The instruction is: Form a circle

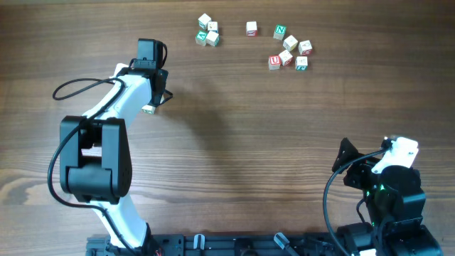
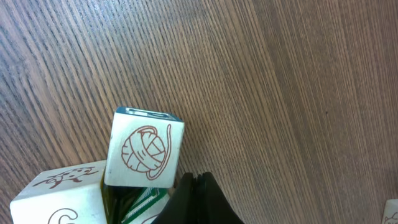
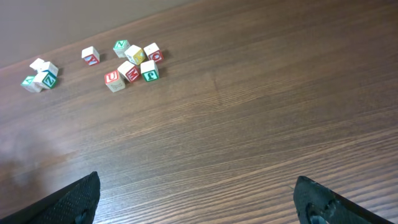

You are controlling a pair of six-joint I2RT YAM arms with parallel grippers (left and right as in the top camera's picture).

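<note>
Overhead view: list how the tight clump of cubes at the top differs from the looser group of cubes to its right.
The clump is small and packed, its cubes touching; the group holds more cubes, loosely spread, a lone cube standing apart on its left. The clump's visible print looks green; the group shows red and green. Both are pale lettered cubes on the table.

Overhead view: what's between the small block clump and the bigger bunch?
A single red-printed cube sits there, clear in the overhead view.
</note>
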